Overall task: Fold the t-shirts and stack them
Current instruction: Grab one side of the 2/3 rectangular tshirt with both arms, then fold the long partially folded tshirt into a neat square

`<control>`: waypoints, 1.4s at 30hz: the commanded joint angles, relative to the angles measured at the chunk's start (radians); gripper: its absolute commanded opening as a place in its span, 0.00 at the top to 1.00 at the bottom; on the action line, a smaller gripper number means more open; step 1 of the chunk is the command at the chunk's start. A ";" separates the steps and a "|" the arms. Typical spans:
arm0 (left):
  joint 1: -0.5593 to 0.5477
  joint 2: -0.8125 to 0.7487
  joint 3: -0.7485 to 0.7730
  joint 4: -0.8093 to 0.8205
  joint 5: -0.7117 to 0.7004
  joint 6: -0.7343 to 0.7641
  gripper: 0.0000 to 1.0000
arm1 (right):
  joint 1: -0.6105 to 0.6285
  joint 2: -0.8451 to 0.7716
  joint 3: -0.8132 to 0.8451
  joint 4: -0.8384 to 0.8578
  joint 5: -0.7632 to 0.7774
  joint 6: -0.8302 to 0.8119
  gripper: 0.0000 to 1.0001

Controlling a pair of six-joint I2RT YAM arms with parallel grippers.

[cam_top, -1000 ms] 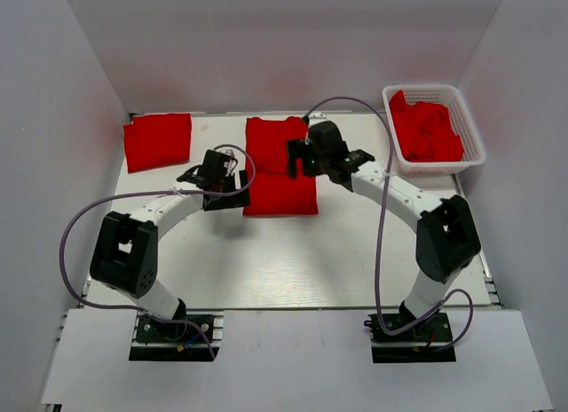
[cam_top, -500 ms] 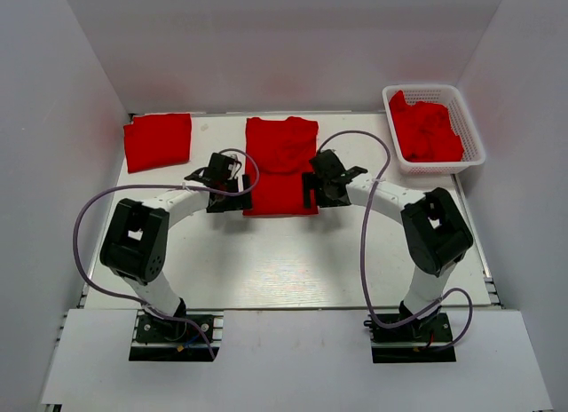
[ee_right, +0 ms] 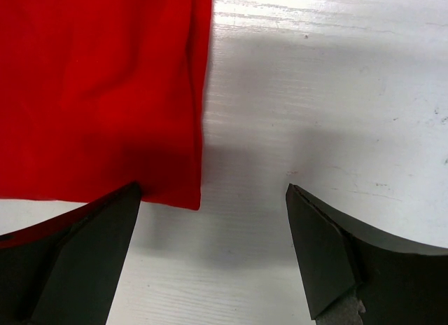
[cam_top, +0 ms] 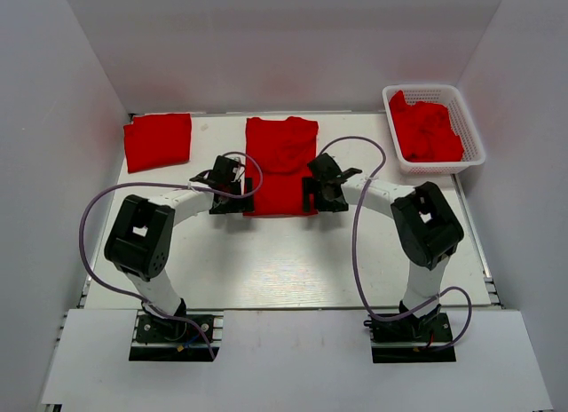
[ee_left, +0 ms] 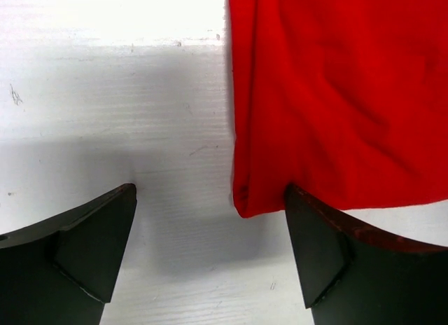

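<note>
The right gripper has dropped to the center shirt's five-o'clock corner and the left gripper to its seven-o'clock corner, both spread wide, holding nothing. A folded shirt lies at ten o'clock; more shirts fill the basket at two.

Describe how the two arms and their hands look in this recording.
The left arm and right arm match: white tubular links with chunky black joint housings. A thin purplish-grey cable loops loosely outside each arm, base to wrist. The left hand and right hand each have two matte black wedge-shaped fingers. No markings are visible.
</note>
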 commanded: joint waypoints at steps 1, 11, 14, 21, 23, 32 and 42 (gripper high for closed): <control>-0.014 0.030 0.000 0.011 -0.010 -0.003 0.05 | -0.001 0.019 0.045 0.020 -0.009 0.022 0.11; -0.065 0.074 -0.013 -0.012 -0.066 -0.003 0.33 | -0.001 0.046 0.041 0.035 -0.078 0.031 0.25; -0.076 0.095 -0.013 0.016 -0.011 -0.003 0.63 | -0.001 0.053 0.035 0.038 -0.107 0.039 0.53; -0.076 0.082 -0.023 0.036 0.046 -0.003 1.00 | -0.001 0.028 0.002 0.078 -0.155 0.033 1.00; -0.076 0.054 -0.023 0.036 0.057 -0.012 1.00 | -0.001 0.022 -0.003 0.081 -0.184 0.025 1.00; -0.085 -0.167 -0.060 -0.195 0.057 -0.022 1.00 | 0.005 -0.208 -0.104 -0.135 -0.178 -0.020 1.00; -0.085 -0.472 0.059 -0.510 0.174 -0.047 1.00 | 0.007 -0.529 -0.127 -0.394 -0.253 -0.015 1.00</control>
